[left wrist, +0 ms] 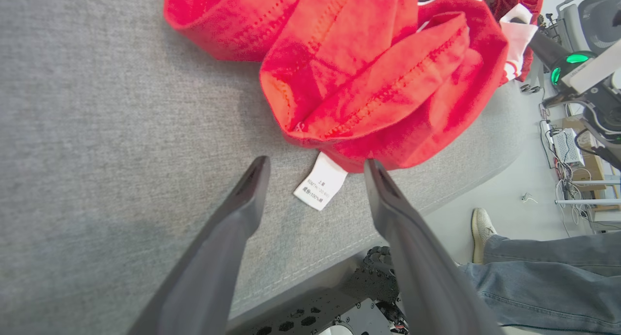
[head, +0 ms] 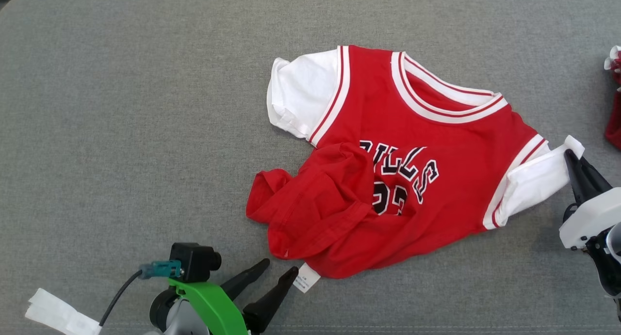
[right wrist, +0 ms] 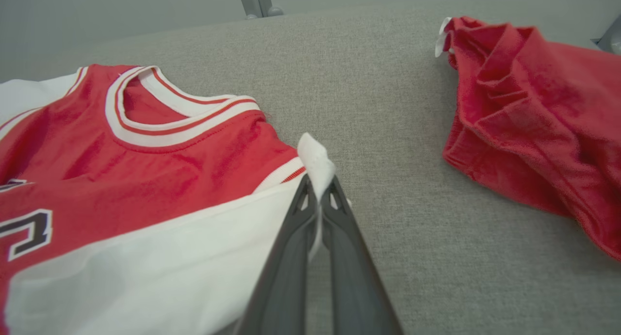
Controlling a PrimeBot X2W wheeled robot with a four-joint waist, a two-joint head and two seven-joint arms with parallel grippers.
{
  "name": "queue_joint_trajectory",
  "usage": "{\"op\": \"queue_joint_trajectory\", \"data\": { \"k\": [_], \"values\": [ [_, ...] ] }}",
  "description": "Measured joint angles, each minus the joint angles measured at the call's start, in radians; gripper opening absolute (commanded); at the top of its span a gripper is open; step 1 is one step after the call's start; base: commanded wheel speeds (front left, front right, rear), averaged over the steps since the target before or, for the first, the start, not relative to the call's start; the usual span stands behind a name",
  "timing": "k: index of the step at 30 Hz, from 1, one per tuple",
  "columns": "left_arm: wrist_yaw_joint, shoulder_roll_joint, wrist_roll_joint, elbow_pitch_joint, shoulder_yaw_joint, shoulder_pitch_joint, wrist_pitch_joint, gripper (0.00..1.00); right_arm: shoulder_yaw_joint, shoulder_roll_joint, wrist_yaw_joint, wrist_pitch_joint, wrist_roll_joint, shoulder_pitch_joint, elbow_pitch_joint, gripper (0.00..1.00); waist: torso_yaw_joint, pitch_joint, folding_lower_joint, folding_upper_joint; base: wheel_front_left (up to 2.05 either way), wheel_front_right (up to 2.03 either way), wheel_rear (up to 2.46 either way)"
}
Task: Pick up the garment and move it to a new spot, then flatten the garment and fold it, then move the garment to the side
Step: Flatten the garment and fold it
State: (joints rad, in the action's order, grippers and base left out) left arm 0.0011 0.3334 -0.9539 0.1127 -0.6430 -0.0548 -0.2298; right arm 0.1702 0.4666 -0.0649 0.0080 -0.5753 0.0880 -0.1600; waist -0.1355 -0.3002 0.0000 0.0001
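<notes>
My left gripper (head: 280, 269) is spread wide and empty, its 2 fingers flanking the care label (left wrist: 320, 182), with the jersey's (head: 436, 146) bunched red hem just ahead of the tips. My right gripper (right wrist: 318, 184) is clenched on the white sleeve cuff (right wrist: 315, 155). The jersey's collar-to-hem axis slants toward my left jaws, so I judge that hem theirs to take.

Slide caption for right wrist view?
Right pincer shut on the jersey sleeve tip; second red garment lies apart on the grey surface.
</notes>
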Motion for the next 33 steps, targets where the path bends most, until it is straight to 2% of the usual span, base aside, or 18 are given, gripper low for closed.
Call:
{"op": "queue_joint_trajectory", "data": {
  "k": [3, 11, 26, 27, 30, 33],
  "values": [
    [-0.019, -0.003, 0.01, -0.008, -0.007, -0.02, -0.002, 1.0, 0.003, 0.0, 0.0, 0.011, 0.0, 0.0, 0.013, 0.0, -0.003, -0.006, 0.0, -0.0001, 0.0, 0.0, 0.0],
    [-0.029, -0.006, 0.036, -0.045, 0.01, -0.045, 0.021, 1.0, 0.009, 0.002, -0.007, 0.021, 0.0, 0.001, 0.041, 0.0, 0.004, -0.016, 0.0, 0.0, 0.0, 0.0, 0.0],
    [-0.064, -0.049, 0.037, -0.104, 0.0, -0.092, 0.049, 1.0, 0.004, 0.002, -0.017, 0.031, 0.0, 0.0, 0.058, 0.0, 0.018, -0.024, 0.0, 0.0, 0.0, 0.0, 0.0],
    [-0.064, -0.055, 0.037, -0.107, 0.0, -0.094, 0.051, 0.96, 0.004, 0.002, -0.017, 0.033, 0.0, 0.0, 0.058, 0.0, 0.019, -0.024, 0.0, 0.0, 0.0, 0.0, 0.0],
    [-0.072, -0.067, 0.037, -0.119, -0.002, -0.095, 0.056, 0.46, 0.004, 0.002, -0.017, 0.038, 0.0, -0.001, 0.06, 0.0, 0.021, -0.021, 0.0, 0.0, 0.0, 0.0, 0.0],
    [-0.072, -0.067, 0.037, -0.134, -0.004, -0.095, 0.059, 0.34, 0.004, 0.001, -0.017, 0.038, 0.0, -0.002, 0.062, 0.0, 0.024, -0.018, 0.0, 0.0, 0.0, 0.0, 0.0]
  ]
}}
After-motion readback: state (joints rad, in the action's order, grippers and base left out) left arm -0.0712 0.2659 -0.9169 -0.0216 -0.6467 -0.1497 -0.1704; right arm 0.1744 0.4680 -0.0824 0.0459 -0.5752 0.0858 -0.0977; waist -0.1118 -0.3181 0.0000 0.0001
